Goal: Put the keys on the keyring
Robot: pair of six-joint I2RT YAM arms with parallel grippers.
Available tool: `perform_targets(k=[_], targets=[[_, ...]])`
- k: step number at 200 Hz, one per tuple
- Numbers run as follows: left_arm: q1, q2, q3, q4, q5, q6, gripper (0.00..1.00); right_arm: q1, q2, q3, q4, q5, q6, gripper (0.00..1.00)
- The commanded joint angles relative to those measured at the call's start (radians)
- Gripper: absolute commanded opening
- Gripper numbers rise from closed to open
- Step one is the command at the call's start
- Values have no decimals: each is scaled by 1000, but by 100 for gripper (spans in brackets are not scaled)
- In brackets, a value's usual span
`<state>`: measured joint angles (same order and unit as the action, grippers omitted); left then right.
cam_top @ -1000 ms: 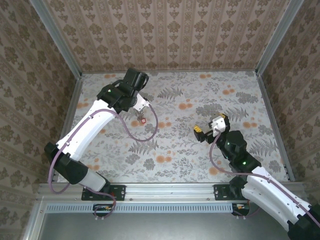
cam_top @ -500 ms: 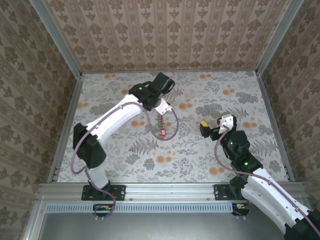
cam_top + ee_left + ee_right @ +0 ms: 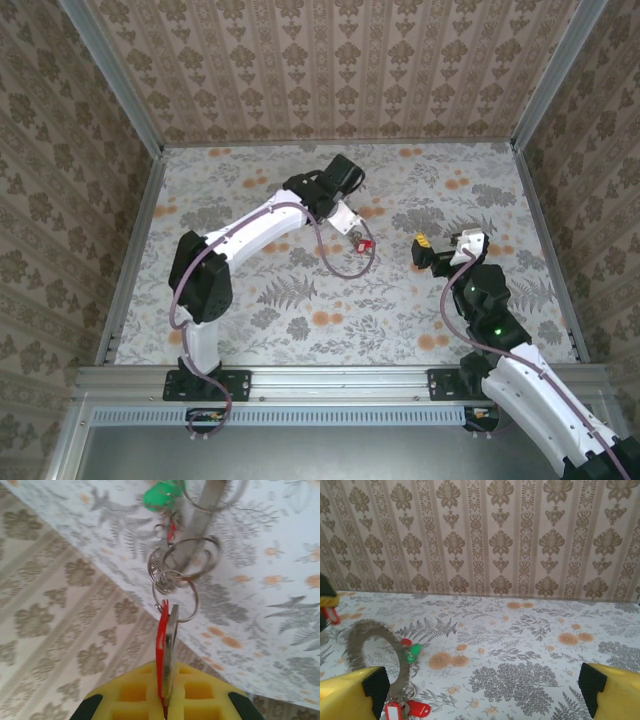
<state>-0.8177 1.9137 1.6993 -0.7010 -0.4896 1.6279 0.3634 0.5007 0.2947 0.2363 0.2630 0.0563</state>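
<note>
My left gripper (image 3: 167,687) is shut, its yellow pads (image 3: 130,692) pinching a red-headed key (image 3: 161,630). From that key a chain of small wire rings (image 3: 172,582) runs to the grey keyring (image 3: 200,515), with a green key (image 3: 162,494) beyond. From above, the left gripper (image 3: 351,227) holds this bunch with a red key (image 3: 365,244) over the table's middle. My right gripper (image 3: 441,246) is open just right of it. In the right wrist view the right gripper (image 3: 480,700) holds nothing. The keyring (image 3: 372,628) shows at its left, with a green key (image 3: 413,652) and red keys (image 3: 417,709).
Patterned walls (image 3: 330,70) close in the floral table (image 3: 330,310) at the back and on both sides. A metal rail (image 3: 330,380) runs along the near edge by the arm bases. The table's right half (image 3: 535,645) lies bare in front of the right gripper.
My left arm has swung from the back left toward the middle, carrying the key bunch rightward. The right gripper has shifted a little right, away from it, and stays open.
</note>
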Motion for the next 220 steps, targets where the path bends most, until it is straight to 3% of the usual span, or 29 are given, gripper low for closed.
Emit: perform_targets(k=[1, 85, 124, 163, 220], targets=[[37, -67, -101, 2, 16, -79, 0, -9, -9, -21, -1, 8, 26, 100], [96, -155, -443, -25, 89, -420, 0, -22, 52, -40, 55, -2, 59, 100], [143, -199, -606, 61, 138, -563, 10, -45, 60, -56, 82, 17, 58, 99], [191, -255, -737, 101, 120, -658, 21, -109, 62, -58, 111, 45, 28, 100], [296, -517, -848, 196, 162, -848, 36, -235, 128, -8, 218, 37, 1, 99]])
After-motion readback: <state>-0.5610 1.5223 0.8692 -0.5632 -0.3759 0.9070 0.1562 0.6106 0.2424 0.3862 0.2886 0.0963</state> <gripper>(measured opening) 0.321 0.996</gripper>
